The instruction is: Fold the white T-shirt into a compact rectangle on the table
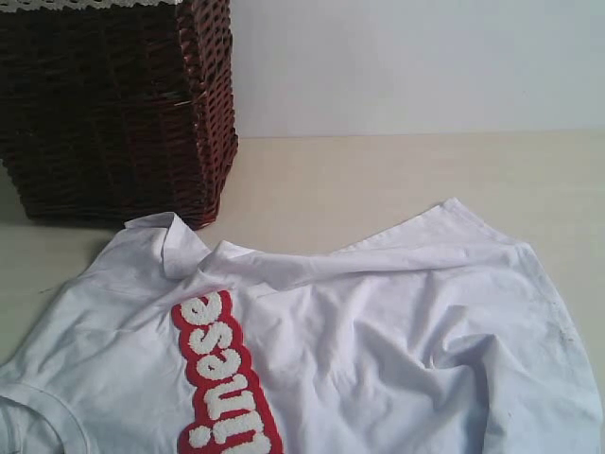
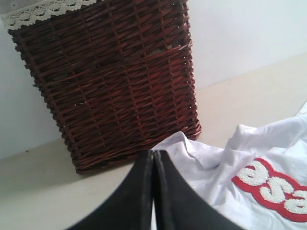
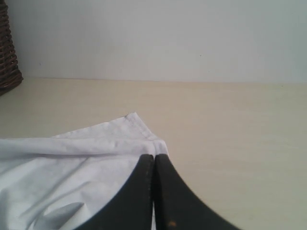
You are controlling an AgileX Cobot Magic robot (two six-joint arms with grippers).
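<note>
"White cotton all over the near half of the table (image 1: 378,175), is that the white T-shirt (image 1: 397,331)?"

"That is it. It lies rumpled and print side up, with a long raised fold running across its far part."

"And the print?"

"Fuzzy white letters (image 1: 223,374) edged in red. In the exterior view they run down the left part of the cloth and off the lower edge."

"What stands behind it?"

"A dark brown wicker basket (image 1: 113,104) with a strip of lace trim (image 2: 43,12) along its top. One bunched corner of the shirt sits just beside the basket's base. I cannot tell whether they touch."

"The other side?"

"A pointed corner of the shirt reaches toward the pale wall (image 1: 416,57), with bare table around it."

"Where are the claws? I see neither arm in the exterior view."

"Only the wrist views show them. The left gripper (image 2: 153,155) has its black fingers (image 2: 136,191) pressed together with no gap, above the shirt's edge near the basket. The right gripper (image 3: 154,158) is pinched closed the same way, in the air well above the table."

"Does either one hold cloth?"

"No, both tips are well above the fabric."
</note>
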